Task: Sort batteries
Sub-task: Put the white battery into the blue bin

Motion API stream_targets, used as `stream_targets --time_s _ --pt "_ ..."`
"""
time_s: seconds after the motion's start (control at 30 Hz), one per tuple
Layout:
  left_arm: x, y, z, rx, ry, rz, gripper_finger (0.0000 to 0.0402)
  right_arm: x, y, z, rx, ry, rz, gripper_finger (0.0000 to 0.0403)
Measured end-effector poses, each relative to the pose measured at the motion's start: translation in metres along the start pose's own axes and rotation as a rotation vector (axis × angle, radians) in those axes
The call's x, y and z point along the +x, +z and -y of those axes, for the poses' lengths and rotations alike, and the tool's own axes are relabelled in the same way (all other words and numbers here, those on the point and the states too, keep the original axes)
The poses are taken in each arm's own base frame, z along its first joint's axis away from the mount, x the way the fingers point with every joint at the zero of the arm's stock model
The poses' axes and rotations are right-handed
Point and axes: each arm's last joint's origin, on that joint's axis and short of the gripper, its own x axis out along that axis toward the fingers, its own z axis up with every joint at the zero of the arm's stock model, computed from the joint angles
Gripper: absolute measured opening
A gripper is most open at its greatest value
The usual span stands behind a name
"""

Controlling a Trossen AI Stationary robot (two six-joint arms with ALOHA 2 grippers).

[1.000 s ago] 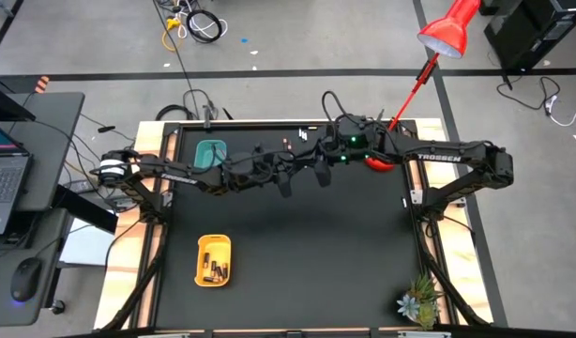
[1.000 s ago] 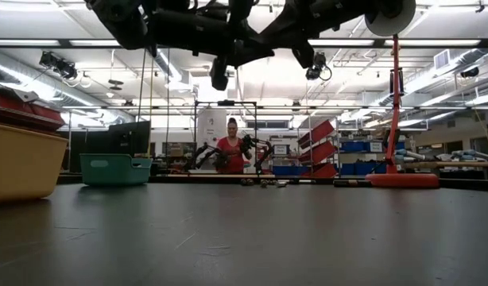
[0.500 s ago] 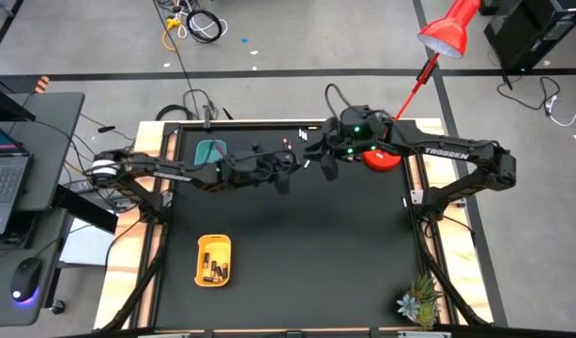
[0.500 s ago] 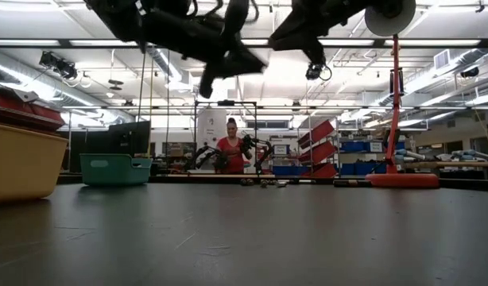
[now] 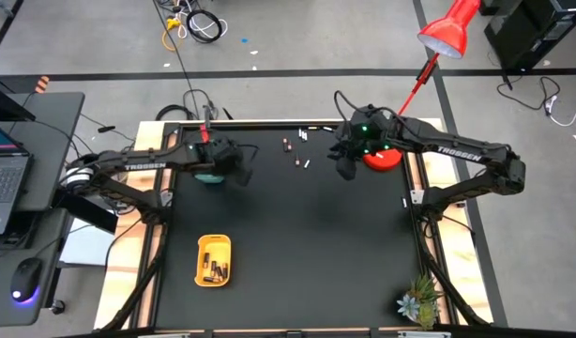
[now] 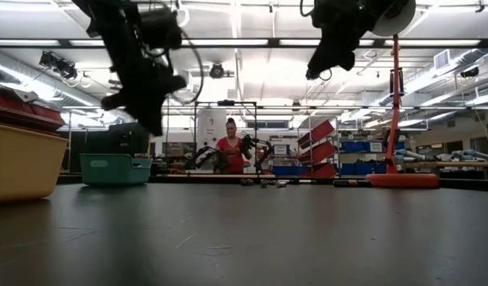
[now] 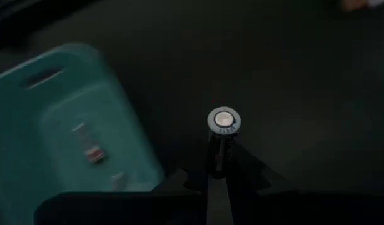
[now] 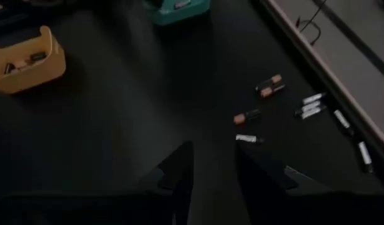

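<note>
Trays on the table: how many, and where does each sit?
2. The teal tray sits near the table's far left edge, partly covered by the left gripper, which holds a battery. The yellow tray sits nearer the front left, holding batteries.

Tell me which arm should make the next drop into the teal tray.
Left. The left gripper is shut on a battery and hangs right by the teal tray. The right gripper is empty and open, over the loose batteries at the table's far edge.
</note>
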Motion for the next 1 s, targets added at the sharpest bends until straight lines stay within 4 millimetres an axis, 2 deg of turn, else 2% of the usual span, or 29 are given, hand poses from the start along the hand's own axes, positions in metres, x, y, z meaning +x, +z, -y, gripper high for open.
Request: stream_targets --time_s 0.2,0.47,0.77,0.87,1.0 --pt "0.021 -0.009 -0.030 -0.087 0.123 -0.099 0.0034 0.005 -0.002 -0.011 -0.009 0.032 0.012 0.0126" --pt "0.034 -0.020 -0.050 -0.231 0.206 -0.144 0.0084 0.006 -0.002 -0.024 -0.042 0.054 0.024 0.0126" --pt "0.034 -0.019 -0.048 -0.208 0.160 -0.145 0.0117 0.005 -0.003 -0.022 -0.017 0.045 0.012 0.0126" --pt "0.027 -0.010 -0.038 -0.160 0.070 -0.105 0.0118 0.002 -0.015 -0.018 0.029 0.033 -0.106 0.0126" --pt "0.011 0.012 -0.016 -0.078 -0.082 0.066 0.0119 0.001 -0.042 -0.014 0.045 0.008 -0.353 0.0127"
